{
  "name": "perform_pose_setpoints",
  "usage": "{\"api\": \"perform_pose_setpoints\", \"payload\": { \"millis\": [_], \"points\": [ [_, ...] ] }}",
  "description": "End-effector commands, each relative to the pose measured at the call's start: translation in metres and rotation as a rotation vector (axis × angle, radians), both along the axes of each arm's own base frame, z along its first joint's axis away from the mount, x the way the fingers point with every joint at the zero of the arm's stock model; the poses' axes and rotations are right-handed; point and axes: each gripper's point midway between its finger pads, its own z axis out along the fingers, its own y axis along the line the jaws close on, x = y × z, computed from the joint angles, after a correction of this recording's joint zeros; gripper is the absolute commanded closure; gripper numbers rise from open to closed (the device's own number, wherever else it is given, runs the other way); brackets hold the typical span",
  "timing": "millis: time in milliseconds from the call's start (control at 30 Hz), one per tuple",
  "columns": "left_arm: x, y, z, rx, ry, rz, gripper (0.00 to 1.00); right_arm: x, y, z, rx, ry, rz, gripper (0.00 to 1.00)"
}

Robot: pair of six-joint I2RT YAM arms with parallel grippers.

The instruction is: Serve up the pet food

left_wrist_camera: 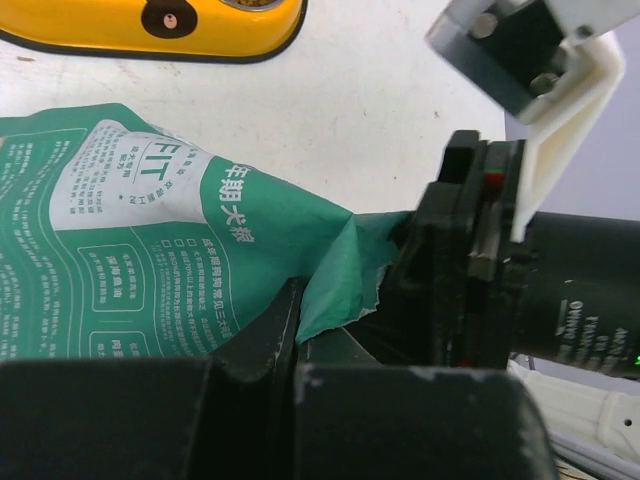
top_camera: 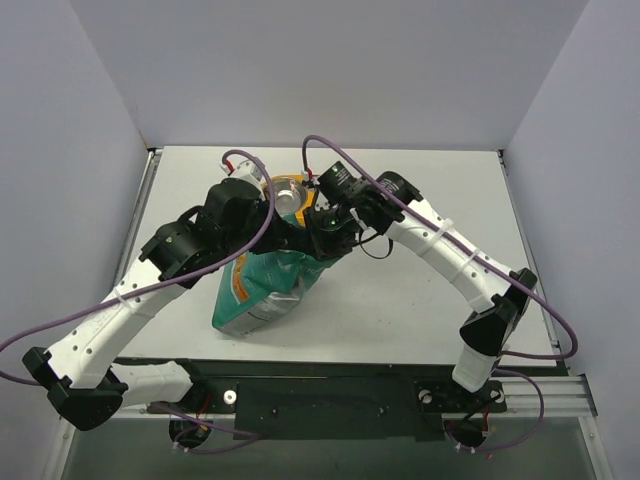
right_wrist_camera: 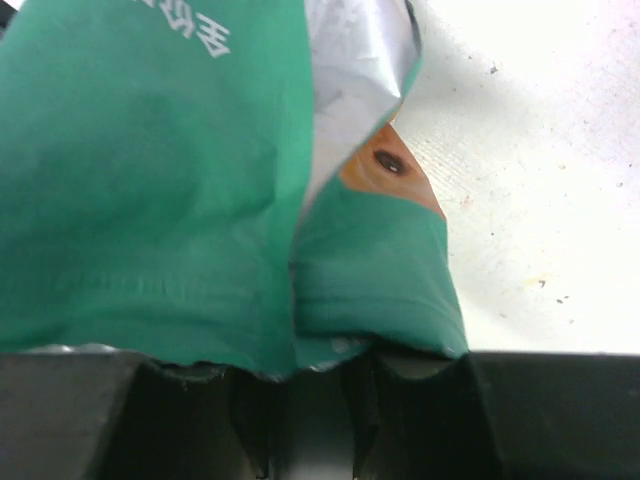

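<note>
Inspection finding: this is a robotics laboratory test cell, not a home or shop. I work at a bare white desk [top_camera: 400, 320] boxed in on three sides by plain pale partition walls [top_camera: 60, 120]. My left arm [top_camera: 120, 320] and right arm [top_camera: 450, 250] are bolted to a black mounting plate [top_camera: 330, 400] beside an aluminium rail [top_camera: 540, 395], with exposed purple cables [top_camera: 322, 138] looping over them.

Pet food: brown pellets visible in the feeder's bowl. Any contents are hidden inside the bag [top_camera: 262, 290], teal and white, which leans tilted on the table [top_camera: 400, 300] with its torn top edge raised and silver lining showing at the opening.
</note>
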Motion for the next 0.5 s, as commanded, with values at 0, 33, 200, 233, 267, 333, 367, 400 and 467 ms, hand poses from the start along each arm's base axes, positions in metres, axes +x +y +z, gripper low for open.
{"api": "perform_pose_setpoints", "payload": {
  "millis": [0,33,200,233,267,333,367,400,467],
  "points": [
    [0.016,-0.021,0.035,-0.167,-0.081,0.021,1.0,0.006,-0.011,-0.056,-0.158,0.013,0.076,1.0],
    [0.017,-0.022,0.033,-0.167,-0.074,0.026,1.0,0.007,0.001,-0.058,-0.112,0.015,0.09,1.0],
    [0.021,-0.024,0.036,-0.173,-0.068,0.043,1.0,-0.003,0.058,-0.072,0.101,0.129,0.124,1.0],
    [0.022,-0.021,0.037,-0.165,-0.074,0.057,1.0,-0.003,0.074,-0.06,0.196,0.125,0.146,1.0],
    [0.022,-0.017,0.039,-0.151,-0.078,0.064,1.0,-0.006,0.077,-0.052,0.242,0.149,0.116,1.0],
    [0.022,-0.007,0.043,-0.132,-0.097,0.093,1.0,-0.012,0.093,-0.027,0.41,0.211,0.107,1.0],
    [0.022,-0.004,0.043,-0.123,-0.1,0.104,1.0,-0.009,0.11,-0.001,0.55,0.243,0.094,1.0],
    [0.021,0.004,0.047,-0.119,-0.117,0.127,1.0,-0.007,0.116,0.018,0.663,0.228,0.112,1.0],
    [0.019,0.016,0.051,-0.115,-0.141,0.163,1.0,-0.008,0.116,0.036,0.751,0.269,0.075,1.0]
  ]
}}
